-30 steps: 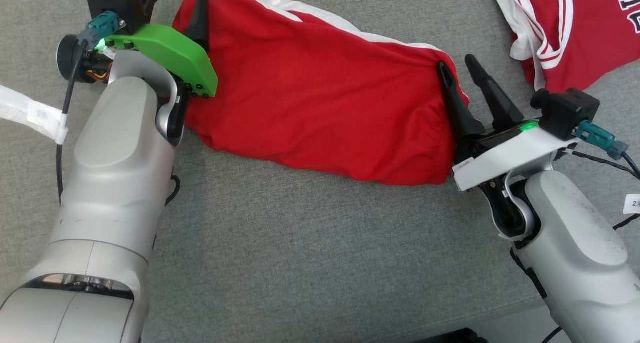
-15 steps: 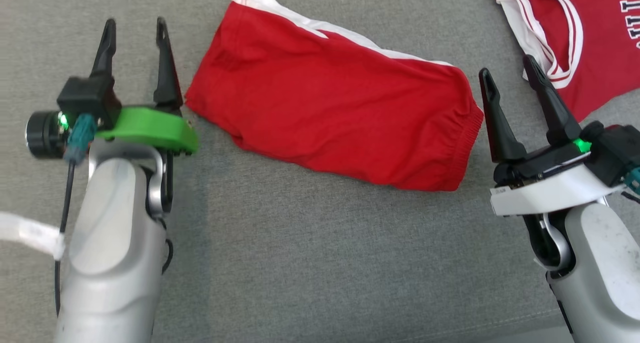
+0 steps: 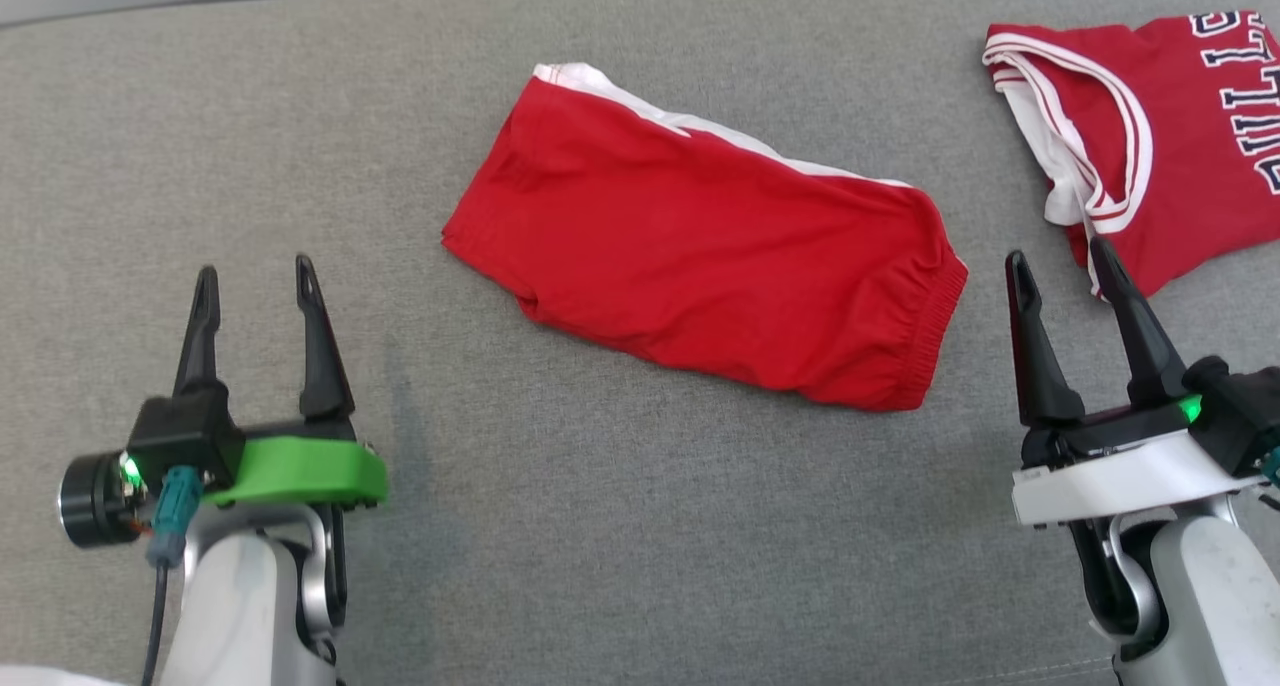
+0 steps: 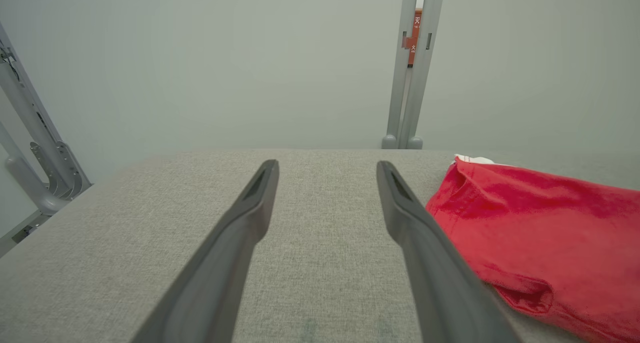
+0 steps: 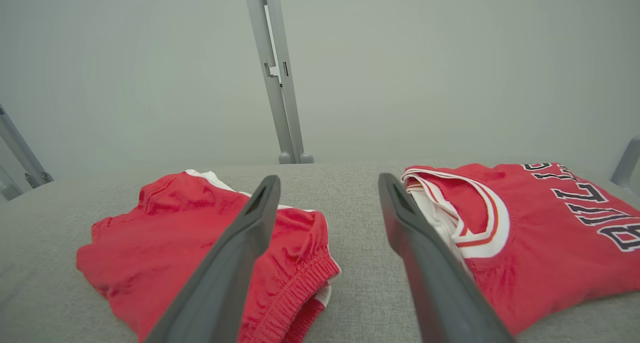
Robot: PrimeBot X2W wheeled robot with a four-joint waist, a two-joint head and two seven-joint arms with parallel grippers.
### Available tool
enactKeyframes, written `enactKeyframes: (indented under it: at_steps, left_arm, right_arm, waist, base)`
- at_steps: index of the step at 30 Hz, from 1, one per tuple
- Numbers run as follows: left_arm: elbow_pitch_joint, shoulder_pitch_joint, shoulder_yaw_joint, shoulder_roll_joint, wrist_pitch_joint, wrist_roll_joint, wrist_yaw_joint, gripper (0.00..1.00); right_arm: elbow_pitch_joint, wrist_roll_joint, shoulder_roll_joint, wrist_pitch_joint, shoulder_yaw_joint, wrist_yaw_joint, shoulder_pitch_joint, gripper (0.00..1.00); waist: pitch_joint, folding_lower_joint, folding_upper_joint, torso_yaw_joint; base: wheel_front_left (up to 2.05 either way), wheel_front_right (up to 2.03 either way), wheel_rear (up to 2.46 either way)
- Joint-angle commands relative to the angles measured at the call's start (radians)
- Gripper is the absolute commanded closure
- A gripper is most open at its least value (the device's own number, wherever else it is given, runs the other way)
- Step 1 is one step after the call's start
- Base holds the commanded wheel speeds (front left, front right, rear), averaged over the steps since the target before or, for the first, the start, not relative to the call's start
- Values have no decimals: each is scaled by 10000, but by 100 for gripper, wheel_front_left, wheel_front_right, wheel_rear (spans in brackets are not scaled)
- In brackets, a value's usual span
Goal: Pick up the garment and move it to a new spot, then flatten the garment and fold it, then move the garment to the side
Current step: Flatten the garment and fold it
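Item: red shorts (image 3: pixel 700 256) lie flat at centre frame on grey cloth surface (image 3: pixel 600 546), waistband toward lower right. They appear folded once, but layers can't be confirmed from above. L gripper (image 3: pixel 255 266), lower left: fingers spread, empty, well apart from shorts. R gripper (image 3: pixel 1058 251), lower right: fingers spread, empty, between waistband and red jersey (image 3: pixel 1180 136) at upper right.

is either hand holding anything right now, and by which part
Nothing is held. The left hand and right hand are both open, apart from the red shorts lying on the grey surface.
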Motion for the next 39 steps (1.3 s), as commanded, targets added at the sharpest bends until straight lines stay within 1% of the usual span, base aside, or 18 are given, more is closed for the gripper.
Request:
enactKeyframes:
  at_steps: [1,5,10,20,24,25,28,29,31,33,35,39]
  left_arm:
    - [-89,343,53,-2,-25,67,10,0]
    - [-237,839,36,-20,-26,107,-41,0]
    - [-164,1049,-18,-27,-26,132,-68,0]
    - [-207,836,-86,-10,-26,213,-93,0]
    - [-112,268,-359,6,-24,228,-365,0]
    - [15,-27,-486,49,77,221,-536,0]
    - [492,-1013,-963,137,708,329,-1033,0]
    - [766,-1407,-1123,160,1079,294,-1270,0]
    - [1262,-2261,-1394,177,1715,292,-1588,0]
    - [1957,-2937,-1683,136,2552,187,-1818,0]
    - [2588,-3651,-1903,98,3127,59,-1978,0]
    - [4266,-4621,-2257,126,4240,-194,-2175,0]
  right_arm:
    - [-46,-70,27,33,-55,-18,229,0]
    - [-170,-45,143,187,-126,-18,565,0]
    - [-326,-36,165,314,-137,-18,738,0]
    - [-531,-10,154,380,-267,-18,752,0]
    - [-644,31,170,392,-318,-18,681,0]
    - [-670,51,162,409,-328,-18,623,0]
    - [-753,82,93,444,-314,-18,468,0]
    - [-771,82,67,457,-295,-18,436,0]
    - [-789,99,28,458,-217,-18,317,0]
    - [-769,133,3,437,-154,-18,217,0]
    - [-729,198,39,393,-56,-18,101,0]
    - [-611,339,125,306,176,-18,-100,0]
  waist:
    - [-422,0,-1,161]
    - [-659,0,-1,212]
    - [-765,0,-1,240]
    - [-694,0,-1,269]
    - [-472,0,-1,296]
    - [-375,0,-1,309]
    - [-56,0,-1,305]
    - [46,0,-1,279]
    - [240,0,-1,171]
    - [403,0,-1,33]
    - [569,0,-1,-134]
    - [833,0,-1,-498]
  base:
    - [0,0,0]
    - [0,0,0]
    - [0,0,0]
    - [0,0,0]
    - [0,0,0]
    - [0,0,0]
    - [0,0,0]
    - [0,0,0]
    - [0,0,0]
    - [0,0,0]
    - [0,0,0]
    - [0,0,0]
